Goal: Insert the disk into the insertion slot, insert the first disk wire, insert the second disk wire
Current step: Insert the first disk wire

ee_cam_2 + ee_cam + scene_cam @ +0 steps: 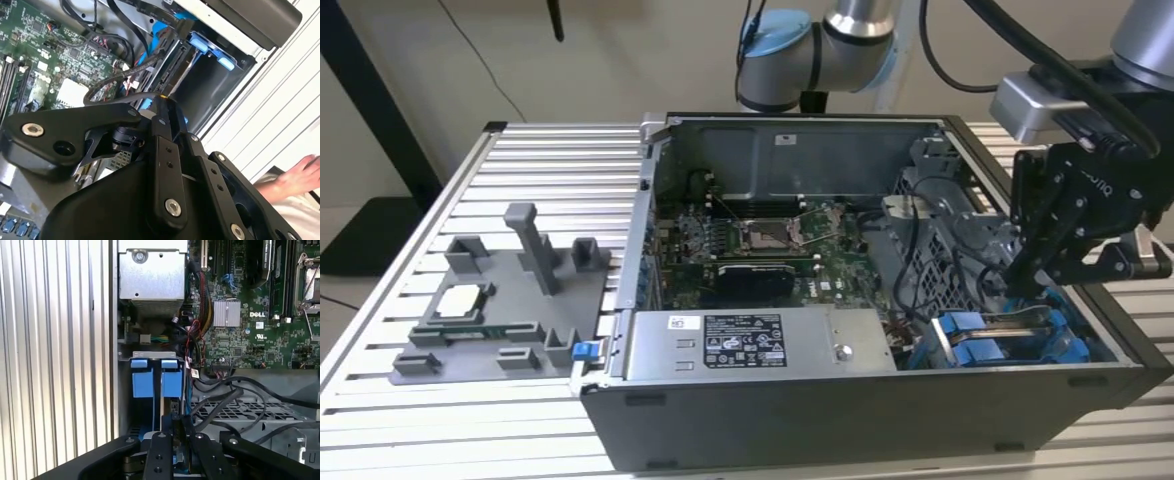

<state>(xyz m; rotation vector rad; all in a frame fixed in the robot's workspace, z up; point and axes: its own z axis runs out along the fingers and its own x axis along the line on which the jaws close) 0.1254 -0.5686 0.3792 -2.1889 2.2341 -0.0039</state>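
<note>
The open computer case [854,400] lies on a slatted table. At its corner on the exterior view's right is the insertion slot [1074,335], a grey metal bay. Blue carrier frames [987,345] stand in it, and a silver disk edge [1017,318] shows between them. In the first wrist view two blue carriers [156,380] sit side by side in the bay. My gripper [1021,280] hangs just above this bay. Its fingertips are pressed together on the end of a black disk wire [120,96], which runs up to my gripper [164,97]. My gripper [175,416] points at the carriers.
Loose black cables [225,395] cross beside the bay. The motherboard [761,240] fills the case middle and a labelled power-supply box [747,345] lies at the front. A grey parts tray [507,300] stands at the exterior view's left. A person's hand [300,175] rests outside the case.
</note>
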